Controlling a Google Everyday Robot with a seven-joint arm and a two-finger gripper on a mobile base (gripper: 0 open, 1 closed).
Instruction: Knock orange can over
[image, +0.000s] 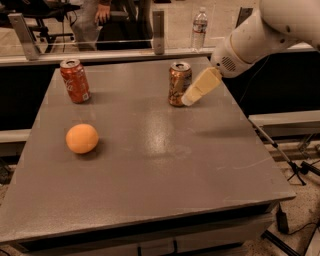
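The orange can (178, 83), coppery orange-brown with pale markings and a silver top, stands upright near the back of the grey table (150, 150), right of centre. My gripper (192, 95), with pale cream fingers, reaches in from the upper right on a white arm (260, 35). Its tip is right beside the can's right side, about level with its top, touching or nearly touching it.
A bright red can (75, 81) stands upright at the back left. A round orange fruit (82, 138) lies at the left. A water bottle (199, 23) stands on the ledge behind the table. A stand's legs and cables lie on the floor at the right.
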